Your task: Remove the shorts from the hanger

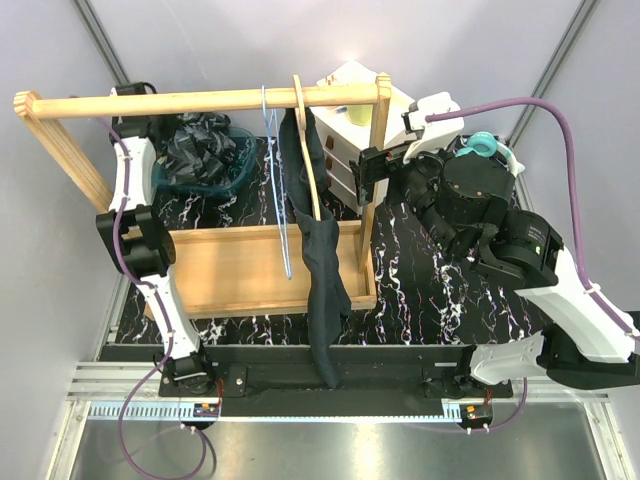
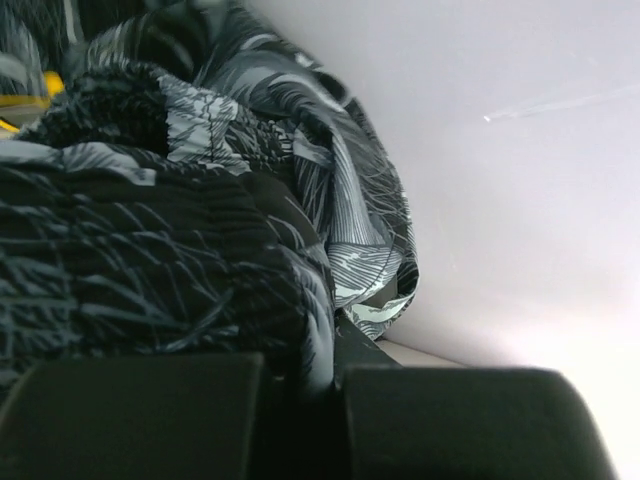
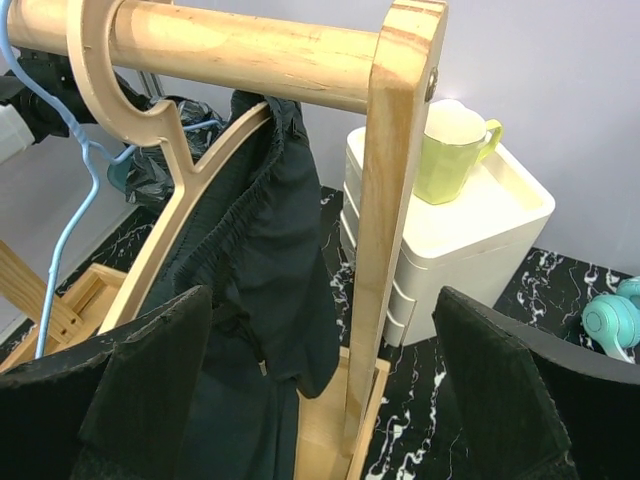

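My right gripper (image 3: 320, 330) stands wide open and holds nothing, just beside the rack's right post (image 1: 377, 150). The dark shorts (image 1: 322, 270) hang at its 9 o'clock, draped on the wooden hanger (image 1: 305, 130). My left gripper (image 2: 300, 370) is closed against patterned cloth (image 2: 150, 250) at the table's 10 o'clock.

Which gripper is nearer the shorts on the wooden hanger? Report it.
Right. The right gripper hovers open just beside the shorts; the left gripper sits far left, shut, against patterned cloth.
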